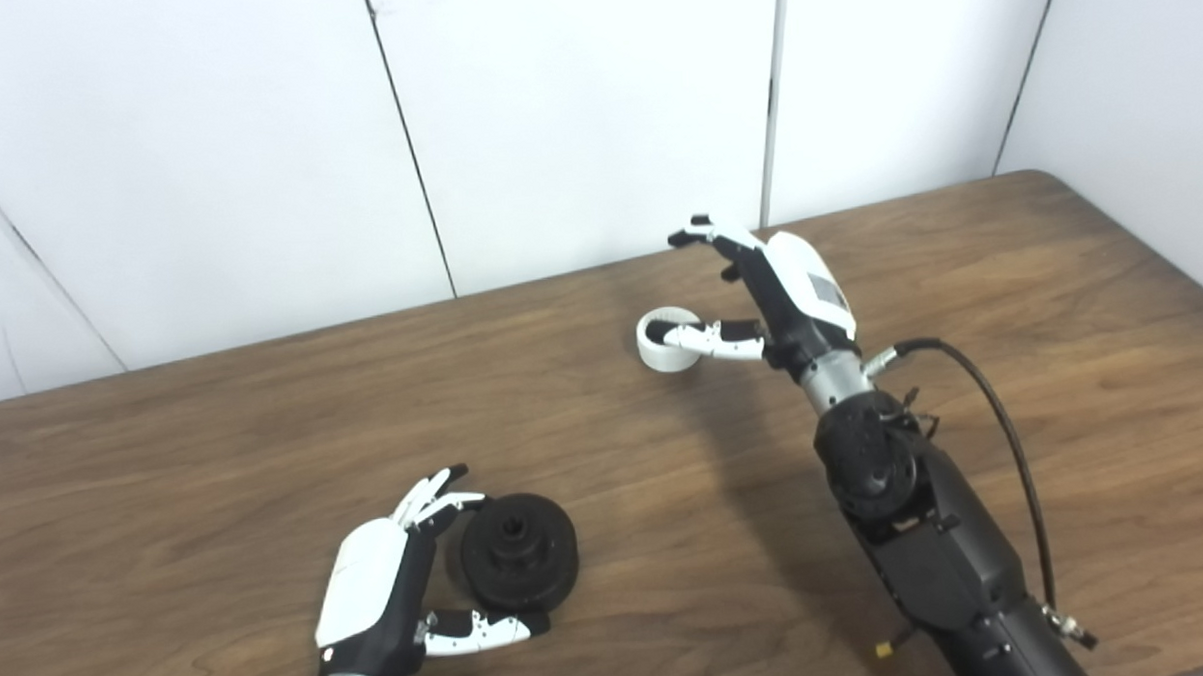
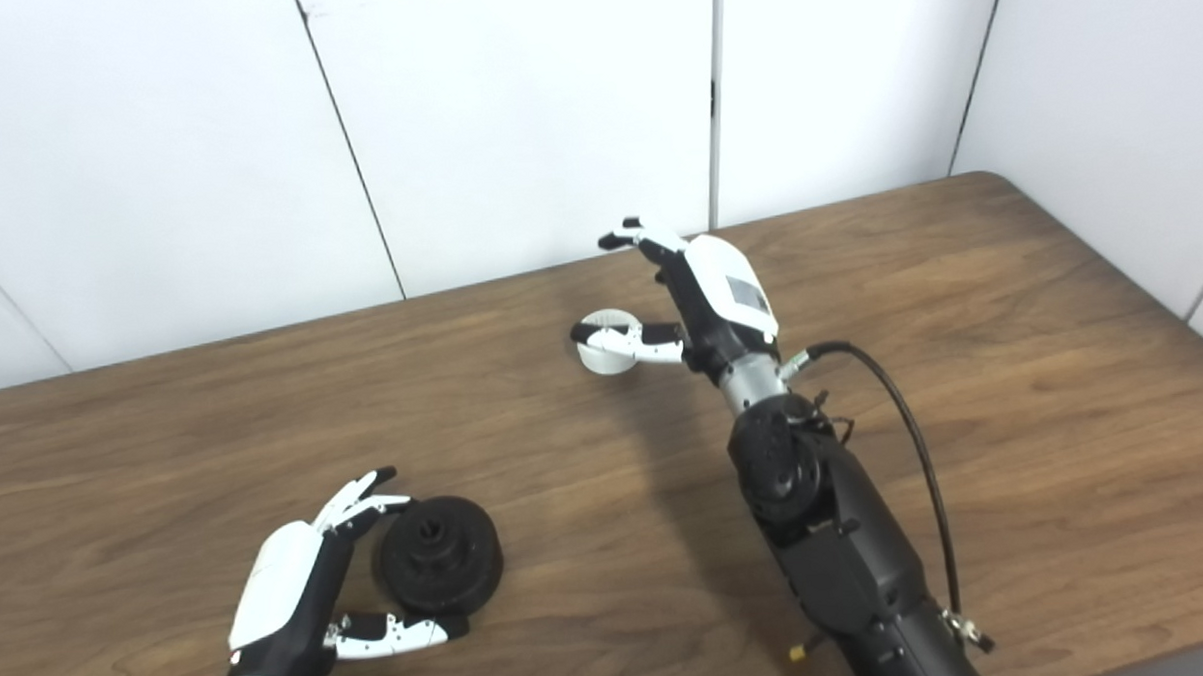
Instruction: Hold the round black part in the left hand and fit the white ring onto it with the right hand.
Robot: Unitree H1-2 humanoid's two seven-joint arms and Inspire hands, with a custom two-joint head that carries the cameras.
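The round black part (image 1: 519,553) lies flat on the wooden table (image 1: 166,473) near the front left, a hole in its middle. My left hand (image 1: 390,596) stands open just left of it, fingers spread around its near edge, thumb below it. The white ring (image 1: 664,339) lies farther back, near the table's middle. My right hand (image 1: 760,287) is open beside the ring; its thumb reaches across the ring's opening while the fingers are raised above and behind it. I cannot tell whether the thumb touches the ring.
White wall panels (image 1: 574,119) rise behind the table's far edge. A black cable (image 1: 1005,434) loops off the right forearm (image 1: 918,527). The table's right edge runs diagonally at the far right.
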